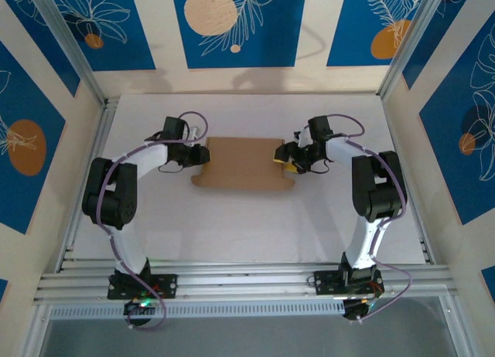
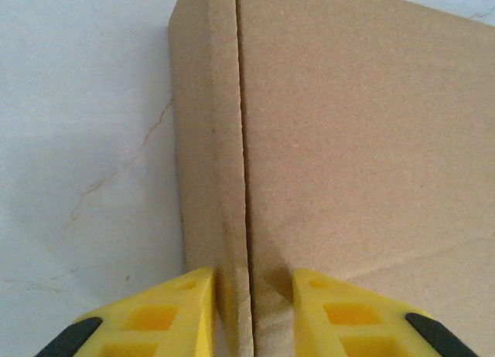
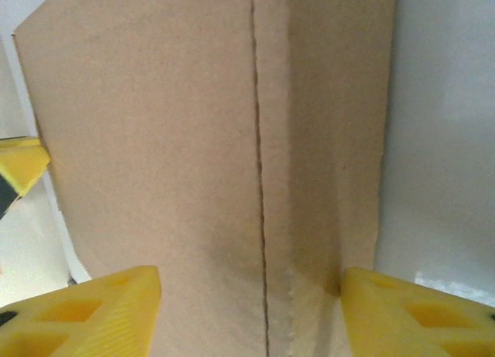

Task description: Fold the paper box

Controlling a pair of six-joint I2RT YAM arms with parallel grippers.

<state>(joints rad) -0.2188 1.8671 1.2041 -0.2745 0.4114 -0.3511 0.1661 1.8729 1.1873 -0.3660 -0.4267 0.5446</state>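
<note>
The paper box point(image 1: 244, 164), plain brown cardboard, lies flat in the middle of the white table. My left gripper point(image 1: 203, 154) is at its left end. In the left wrist view the yellow fingers point(image 2: 166, 311) stand close together, and the left gripper point(image 2: 254, 276) is partly open astride the upright side wall point(image 2: 209, 141) beside a seam. My right gripper point(image 1: 285, 158) is at the box's right end. In the right wrist view its fingers point(image 3: 93, 307) stand wide apart, so the right gripper point(image 3: 251, 276) is open astride the box end point(image 3: 232, 141), and one finger touches the outer edge.
The white table point(image 1: 232, 226) is bounded by aluminium rails point(image 1: 247, 283) at the near edge and by blue-patterned wall panels point(image 1: 456, 117) at the sides and back. Bare tabletop lies between the box and the arm bases.
</note>
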